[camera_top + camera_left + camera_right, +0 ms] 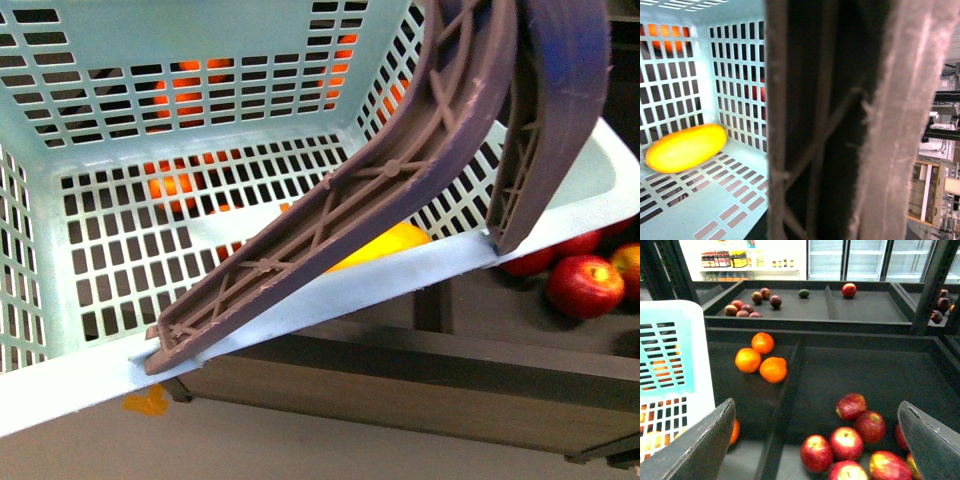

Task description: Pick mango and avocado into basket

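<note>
The turquoise basket [60, 290] fills the front view, tilted, with its two brown handles [400, 170] raised. The yellow-orange mango [390, 243] lies on the basket floor; it also shows in the left wrist view [685, 148]. My left gripper is shut on a basket handle [850, 125], which fills that view and hides the fingers. My right gripper [816, 440] is open and empty above red apples, beside the basket wall [670, 365]. A small dark green fruit [804, 293], apparently the avocado, lies in the far tray.
Red apples [845, 442] lie under the right gripper and show in the front view [585, 285]. Oranges [760, 357] sit left of a tray divider [785, 405]. Dark red fruits [747, 307] and one red apple [849, 290] lie in the far trays.
</note>
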You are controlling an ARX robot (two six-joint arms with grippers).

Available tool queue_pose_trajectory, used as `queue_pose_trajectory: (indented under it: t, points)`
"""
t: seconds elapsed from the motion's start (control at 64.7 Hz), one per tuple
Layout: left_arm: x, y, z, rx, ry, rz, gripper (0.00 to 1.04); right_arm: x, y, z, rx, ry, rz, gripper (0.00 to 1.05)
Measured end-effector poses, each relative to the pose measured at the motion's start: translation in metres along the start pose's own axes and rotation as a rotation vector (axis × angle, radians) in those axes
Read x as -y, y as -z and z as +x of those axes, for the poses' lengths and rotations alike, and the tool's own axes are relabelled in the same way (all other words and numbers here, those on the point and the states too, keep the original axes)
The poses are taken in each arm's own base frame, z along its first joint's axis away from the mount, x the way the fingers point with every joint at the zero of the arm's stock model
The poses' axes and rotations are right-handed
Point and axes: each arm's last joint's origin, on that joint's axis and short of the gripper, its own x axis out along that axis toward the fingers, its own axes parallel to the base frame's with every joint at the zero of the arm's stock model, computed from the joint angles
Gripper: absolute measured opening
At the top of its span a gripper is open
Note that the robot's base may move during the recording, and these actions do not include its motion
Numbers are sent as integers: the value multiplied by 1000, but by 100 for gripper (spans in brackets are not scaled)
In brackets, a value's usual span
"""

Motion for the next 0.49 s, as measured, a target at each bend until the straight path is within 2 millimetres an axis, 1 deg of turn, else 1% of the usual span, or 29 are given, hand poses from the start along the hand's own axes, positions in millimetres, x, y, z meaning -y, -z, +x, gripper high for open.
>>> queue_pose_trajectory:
  t: [0.495]
  points:
    - [0,0,0,-3,2,0,14,0,0,0,2,0,0,96]
